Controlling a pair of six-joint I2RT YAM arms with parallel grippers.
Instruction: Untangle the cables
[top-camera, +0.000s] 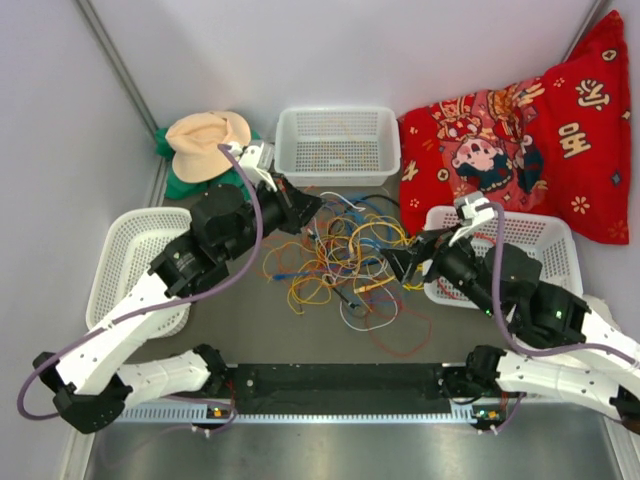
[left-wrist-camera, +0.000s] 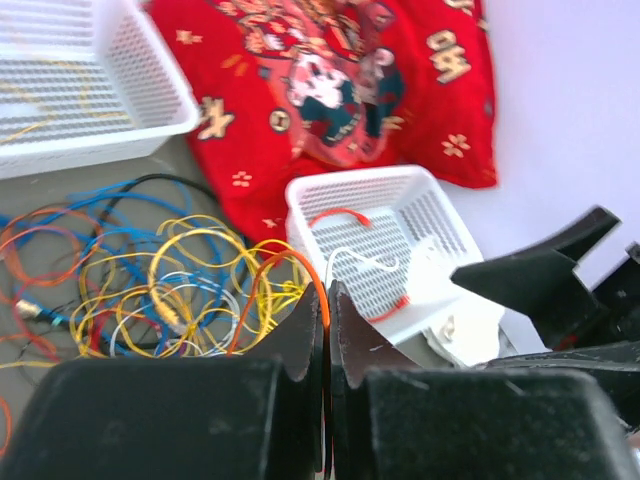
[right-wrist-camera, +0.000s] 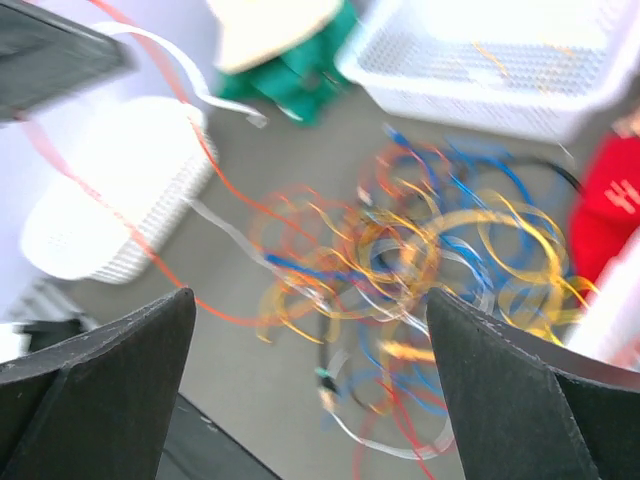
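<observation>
The cables lie in a loose tangle of yellow, orange, blue, red, white and black loops in the middle of the table. My left gripper is at the tangle's back left edge. In the left wrist view it is shut on an orange cable that arcs up out of the tangle. My right gripper is at the tangle's right edge. In the blurred right wrist view it is open and empty, above the tangle.
A white basket stands at the back, an oval one at the left, and another at the right holding a red cable. There is a red printed cloth at back right and a beige hat at back left.
</observation>
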